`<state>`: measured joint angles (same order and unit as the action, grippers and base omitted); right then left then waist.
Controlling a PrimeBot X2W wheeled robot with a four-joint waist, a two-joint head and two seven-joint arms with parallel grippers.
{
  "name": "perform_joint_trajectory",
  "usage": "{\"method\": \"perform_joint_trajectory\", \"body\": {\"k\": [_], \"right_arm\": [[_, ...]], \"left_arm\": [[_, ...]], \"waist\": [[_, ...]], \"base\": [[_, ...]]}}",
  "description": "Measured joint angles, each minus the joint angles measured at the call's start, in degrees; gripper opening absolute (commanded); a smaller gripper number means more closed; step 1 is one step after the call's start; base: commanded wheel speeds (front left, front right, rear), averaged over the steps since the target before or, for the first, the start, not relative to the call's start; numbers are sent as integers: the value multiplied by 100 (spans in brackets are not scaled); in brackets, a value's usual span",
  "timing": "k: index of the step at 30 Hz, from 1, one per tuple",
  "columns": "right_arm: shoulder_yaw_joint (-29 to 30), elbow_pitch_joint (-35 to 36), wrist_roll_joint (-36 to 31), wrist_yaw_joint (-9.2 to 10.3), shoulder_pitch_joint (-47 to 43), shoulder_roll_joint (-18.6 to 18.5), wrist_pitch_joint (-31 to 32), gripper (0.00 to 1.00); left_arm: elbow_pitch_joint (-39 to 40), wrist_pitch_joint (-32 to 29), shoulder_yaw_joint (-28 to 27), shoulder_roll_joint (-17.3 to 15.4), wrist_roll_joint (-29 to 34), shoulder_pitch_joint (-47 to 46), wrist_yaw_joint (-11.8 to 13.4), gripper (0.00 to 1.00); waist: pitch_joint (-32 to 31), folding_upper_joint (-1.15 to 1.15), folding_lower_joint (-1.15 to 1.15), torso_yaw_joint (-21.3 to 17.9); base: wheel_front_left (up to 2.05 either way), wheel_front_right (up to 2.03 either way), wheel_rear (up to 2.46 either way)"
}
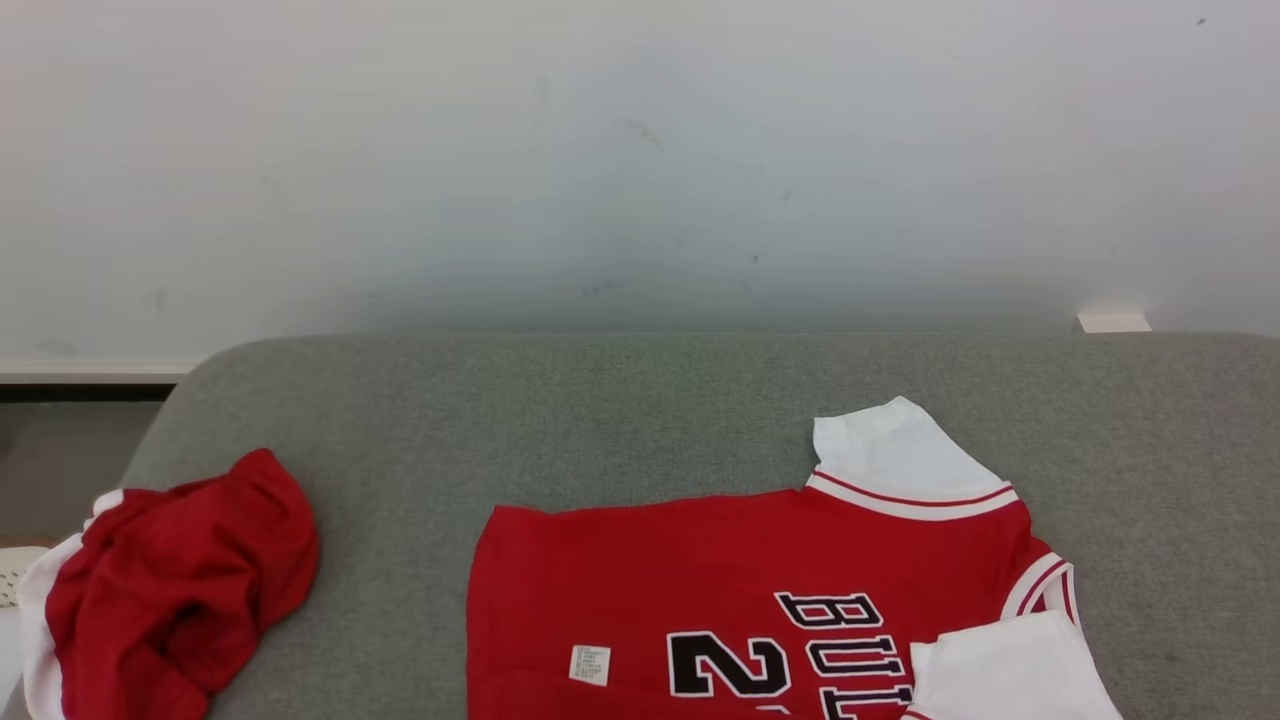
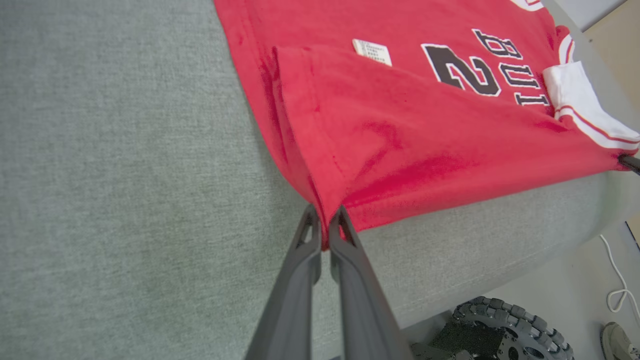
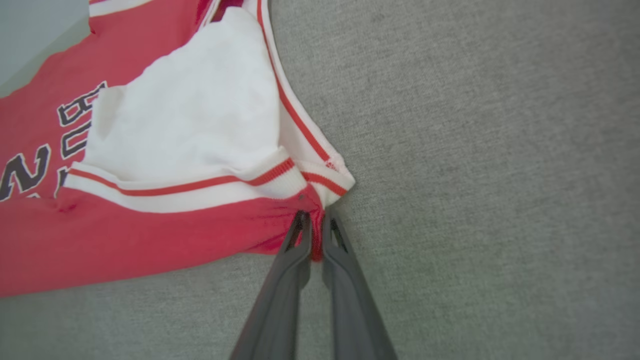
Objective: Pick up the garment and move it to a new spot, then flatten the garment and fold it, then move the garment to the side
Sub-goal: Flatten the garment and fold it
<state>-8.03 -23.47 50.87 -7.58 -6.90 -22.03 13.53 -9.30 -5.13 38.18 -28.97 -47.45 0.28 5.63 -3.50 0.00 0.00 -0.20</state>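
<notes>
The garment (image 1: 720, 570) is a red jersey with white sleeves and black lettering, lying on the grey cushion (image 1: 600, 420) with its near edge lifted and folded over. My left gripper (image 2: 325, 222) is shut on the jersey's (image 2: 400, 125) red hem corner. In the right wrist view my right gripper (image 3: 312, 222) is shut on the red cloth just below the white sleeve (image 3: 200, 115) with its red-striped cuff. At the right edge of the left wrist view, a dark fingertip of the other gripper (image 2: 631, 162) holds the far corner.
A second crumpled red and white garment (image 1: 170, 590) lies at the cushion's left end. A pale wall (image 1: 640, 150) stands behind the cushion. The left wrist view shows the robot's wheel (image 2: 510, 335), a white cable (image 2: 620, 285) and a shoe (image 2: 620, 342) on the floor.
</notes>
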Motion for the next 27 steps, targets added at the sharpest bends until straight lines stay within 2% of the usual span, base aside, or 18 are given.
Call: {"method": "perform_joint_trajectory", "body": {"k": [1, 2, 3, 9, 17, 23, 27], "right_arm": [[73, 40, -69, 0, -51, 46, 62, 12], [134, 66, -132, 0, -72, 98, 111, 62], [196, 98, -191, 1, -85, 155, 183, 100], [552, 385, -673, 2, -119, 423, 372, 100], [866, 1073, -1337, 2, 484, 468, 257, 100], [539, 1014, -1715, 2, 1533, 644, 157, 100], [337, 645, -1809, 2, 2605, 955, -5, 100]], "left_arm": [[40, -20, 10, -24, 2, 43, 43, 2], [59, -40, 25, -45, 10, 73, 86, 45], [71, -45, 43, -58, 29, 91, 126, 100], [99, -100, 42, -103, 62, 101, 233, 100], [359, -96, -219, -366, 314, -427, 452, 100], [3, -221, -271, -200, 397, -1333, 356, 100], [-302, -279, -261, 3, 467, -2047, 176, 100]], "waist": [[5, 0, 0, -11], [8, 0, 0, -26], [8, 0, 0, -45], [-6, 0, 1, -151], [65, 0, 0, -199], [378, 0, 1, -166], [759, 0, 1, -147]], "base": [[0, 0, 0], [0, 0, 0], [0, 0, 0], [0, 0, 0], [0, 0, 0], [0, 0, 0], [0, 0, 0]]}}
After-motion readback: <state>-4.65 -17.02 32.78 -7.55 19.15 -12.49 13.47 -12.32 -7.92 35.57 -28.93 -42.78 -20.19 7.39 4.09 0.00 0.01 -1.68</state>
